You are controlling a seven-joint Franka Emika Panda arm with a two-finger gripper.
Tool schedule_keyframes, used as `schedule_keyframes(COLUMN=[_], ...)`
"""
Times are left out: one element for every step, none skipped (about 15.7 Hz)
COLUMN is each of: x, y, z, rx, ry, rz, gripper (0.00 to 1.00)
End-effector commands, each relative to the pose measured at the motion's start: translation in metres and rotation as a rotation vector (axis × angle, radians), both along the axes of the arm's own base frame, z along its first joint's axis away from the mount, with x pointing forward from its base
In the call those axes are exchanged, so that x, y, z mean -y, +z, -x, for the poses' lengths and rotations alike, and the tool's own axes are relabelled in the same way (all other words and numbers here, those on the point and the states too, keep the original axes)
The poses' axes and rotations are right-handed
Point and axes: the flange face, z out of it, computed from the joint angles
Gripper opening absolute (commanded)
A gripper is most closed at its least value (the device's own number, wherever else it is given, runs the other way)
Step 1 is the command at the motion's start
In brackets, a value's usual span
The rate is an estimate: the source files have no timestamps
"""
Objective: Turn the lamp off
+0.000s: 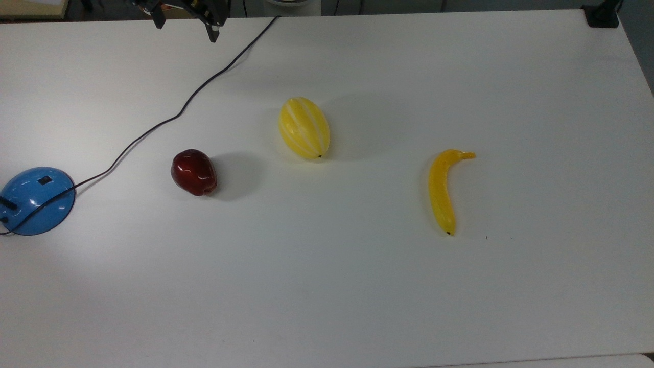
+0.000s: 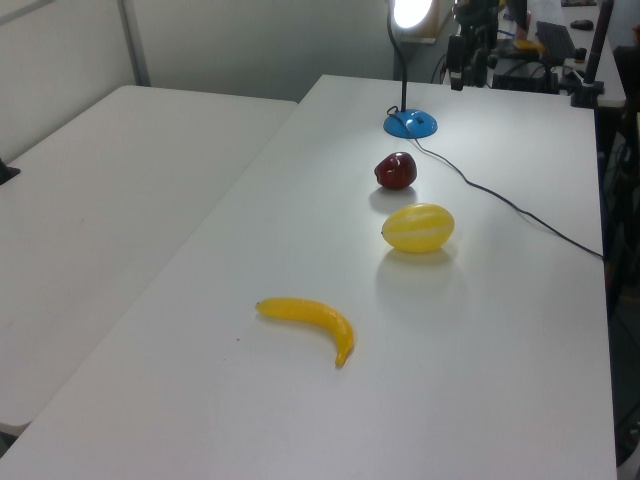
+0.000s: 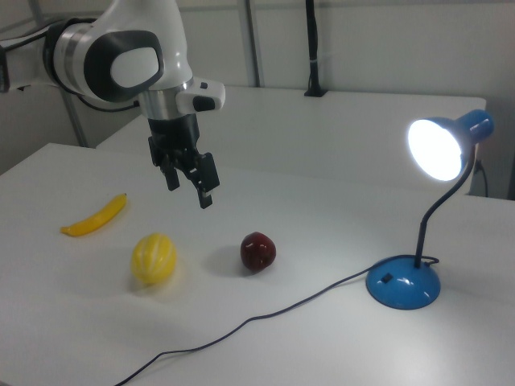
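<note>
The lamp's glossy blue dome base (image 1: 36, 200) sits at the top view's left edge, with a small dark button (image 1: 45, 180) on top. In the right view the base (image 3: 403, 284) carries a curved neck up to a blue shade (image 3: 441, 147) that glows brightly. A thin black cord (image 1: 179, 110) runs from the base to the table's far edge. My gripper (image 3: 189, 187) hangs open and empty above the table, over the space between the melon and the apple in the right view. It stands well apart from the lamp, near the top view's upper edge (image 1: 186, 25).
A dark red apple (image 1: 194, 172) lies right of the lamp base in the top view. Further right are a yellow striped melon (image 1: 304, 128) and a banana (image 1: 442, 189). The white table (image 1: 357, 286) has wide bare room along its near side.
</note>
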Motion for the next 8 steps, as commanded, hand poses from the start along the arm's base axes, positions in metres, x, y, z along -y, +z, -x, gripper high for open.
schedule_keyframes(x=[-0.0014, -0.0006, -0.0007, -0.0017, -0.0016, -0.0024, -0.0029, -0.0013], y=[0.0058, 0.0066, 0.0058, 0.0059, 0.0051, 0.0043, 0.0038, 0.0033], z=[0.0092, 0.0097, 0.0093, 0.0090, 0.0086, 0.0080, 0.0072, 0.0066], rx=[-0.023, -0.021, -0.022, -0.021, -0.022, -0.022, -0.020, -0.016], ry=[0.027, 0.026, 0.025, 0.025, 0.025, 0.027, 0.026, 0.022], rz=[-0.003, -0.002, -0.004, -0.005, -0.005, -0.005, -0.011, -0.012], gripper=[1.00, 1.00, 1.00, 1.00, 1.00, 1.00, 1.00, 1.00])
